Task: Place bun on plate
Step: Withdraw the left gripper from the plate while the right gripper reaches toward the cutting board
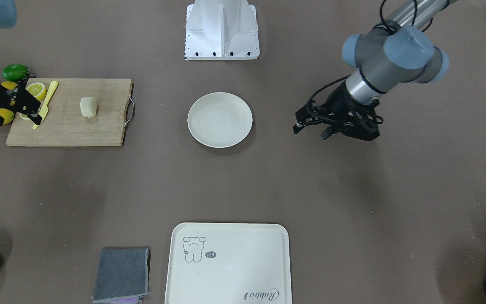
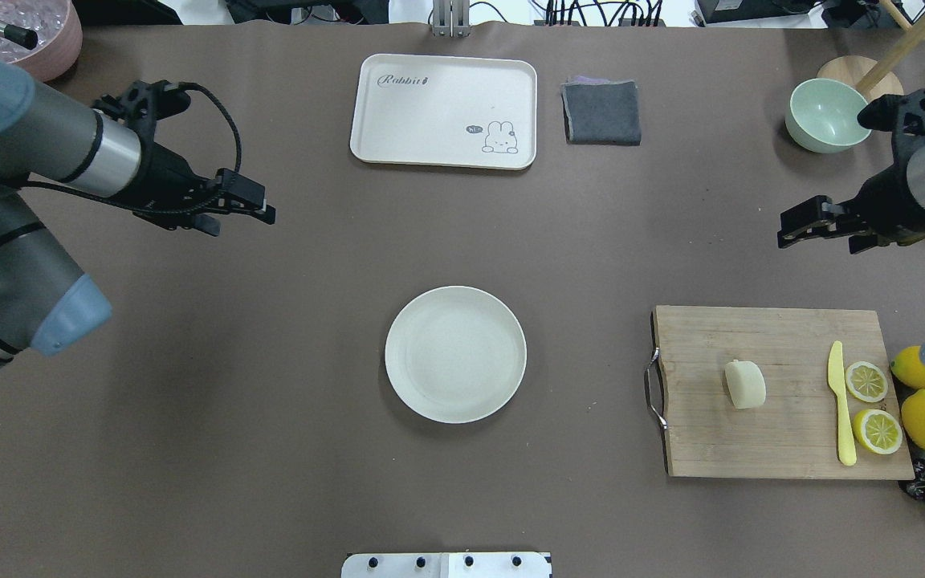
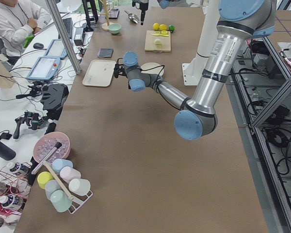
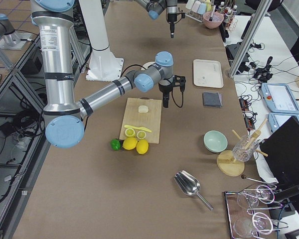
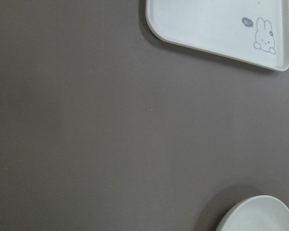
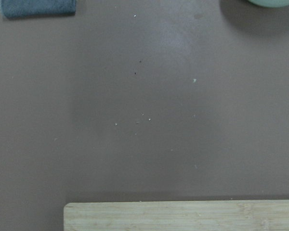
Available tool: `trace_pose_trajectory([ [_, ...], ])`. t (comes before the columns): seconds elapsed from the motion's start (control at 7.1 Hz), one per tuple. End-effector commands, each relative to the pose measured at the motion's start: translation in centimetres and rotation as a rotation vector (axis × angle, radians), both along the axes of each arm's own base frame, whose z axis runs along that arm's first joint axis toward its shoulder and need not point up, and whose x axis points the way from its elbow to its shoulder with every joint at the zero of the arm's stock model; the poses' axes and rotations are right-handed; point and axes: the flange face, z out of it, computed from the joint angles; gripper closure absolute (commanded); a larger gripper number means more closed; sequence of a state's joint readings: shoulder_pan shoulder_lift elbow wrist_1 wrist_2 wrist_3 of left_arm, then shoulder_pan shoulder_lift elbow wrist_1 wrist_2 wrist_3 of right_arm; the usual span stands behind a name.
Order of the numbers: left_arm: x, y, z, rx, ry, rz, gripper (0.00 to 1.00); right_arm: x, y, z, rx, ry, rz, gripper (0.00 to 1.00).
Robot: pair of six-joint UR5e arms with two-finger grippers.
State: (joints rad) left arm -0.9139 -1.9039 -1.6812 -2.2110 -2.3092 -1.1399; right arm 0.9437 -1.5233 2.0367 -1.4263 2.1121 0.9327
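Overhead exterior: bun on cutting board

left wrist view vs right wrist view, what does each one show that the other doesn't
Only the left wrist view shows a corner of the rabbit tray at the top and part of the plate at the bottom right. Only the right wrist view shows the edge of the wooden cutting board along the bottom, a corner of the grey cloth and a sliver of the pale green bowl. Both show mostly bare brown table, and neither shows the bun.
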Motion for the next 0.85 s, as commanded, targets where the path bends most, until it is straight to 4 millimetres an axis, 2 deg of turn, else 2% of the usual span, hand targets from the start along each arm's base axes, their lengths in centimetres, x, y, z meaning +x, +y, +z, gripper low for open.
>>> trace_pose_trajectory([
  [0.0,-10.0,-3.2,5.4,0.07,-0.098,0.011,0.02,-5.0,2.7,-0.1,-0.004,0.028,-0.016,0.0],
  [0.14,-13.6,-4.1,8.0,0.113,-0.165,0.025,0.02,-7.2,4.3,0.1,0.001,0.028,-0.002,0.0],
  [0.28,-16.2,-4.8,9.3,0.142,-0.212,0.041,0.02,-7.9,6.0,1.7,0.004,0.025,-0.015,0.0],
  [0.42,-18.5,-5.3,10.2,0.152,-0.246,0.05,0.02,-7.5,8.3,4.3,0.021,0.024,-0.029,0.0],
  [0.7,-19.3,-5.5,10.3,0.157,-0.252,0.045,0.02,-8.1,11.9,7.8,0.026,0.054,-0.031,0.0],
])
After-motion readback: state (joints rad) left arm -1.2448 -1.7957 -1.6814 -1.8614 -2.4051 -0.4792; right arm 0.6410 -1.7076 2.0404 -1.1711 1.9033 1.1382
